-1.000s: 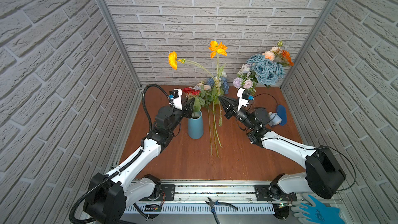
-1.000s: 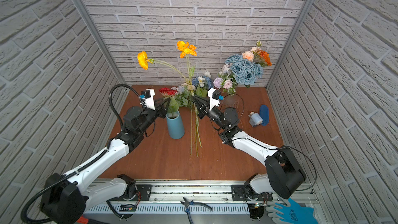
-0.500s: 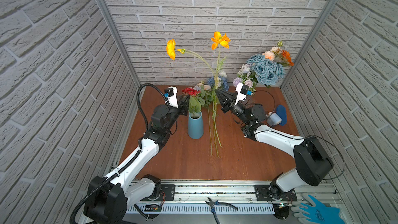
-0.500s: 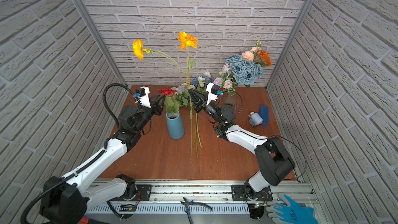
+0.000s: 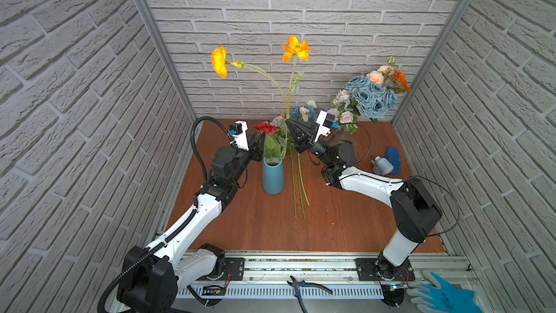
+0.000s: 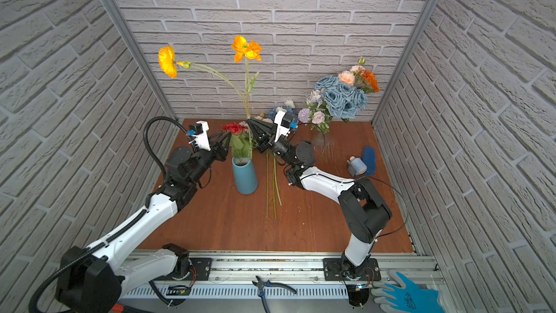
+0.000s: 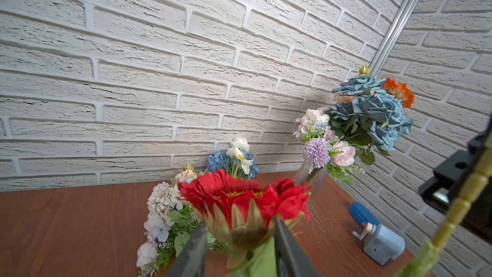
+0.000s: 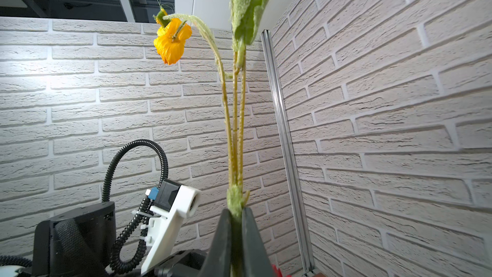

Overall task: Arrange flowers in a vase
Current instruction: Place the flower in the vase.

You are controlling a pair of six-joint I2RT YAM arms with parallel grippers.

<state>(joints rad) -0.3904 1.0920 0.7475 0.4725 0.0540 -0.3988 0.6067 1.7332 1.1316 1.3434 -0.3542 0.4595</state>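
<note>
- At the middle of the table (image 5: 346,230), a blue vase (image 5: 273,177) stands upright with one red bloom (image 5: 266,128) and its green leaf in it.
- Left gripper (image 7: 239,223): jaws partway apart, one on each side of the red bloom's base, just under the head. Pinching or only bracketing it? Cannot tell.
- Right gripper (image 8: 235,210): clamped on the bundled stems of the orange poppies (image 5: 296,48), held about upright. The heads are high above the vase. The stem ends (image 5: 299,194) are up at the vase's rim, on the right arm's side of its mouth.
- Loose blooms (image 5: 304,111) lie by the back wall, and a blue-rose bunch (image 5: 371,99) fills the back corner. Neither gripper touches either.
- Step in hand, as I read it: getting the poppy stems into the vase.
- To do it well:
  - Keep the bundle raised — the stem ends look about level with the rim now.
  - Carry them over the mouth and lower straight down.
  - The mouth is narrow and partly taken by the leaf, so aim for the free part.
- The left gripper should steady the red bloom toward its own side, so the incoming stems neither drag it out nor tip the vase.
- Risk: the ends splay, so one may catch the rim — lower slowly.
</note>
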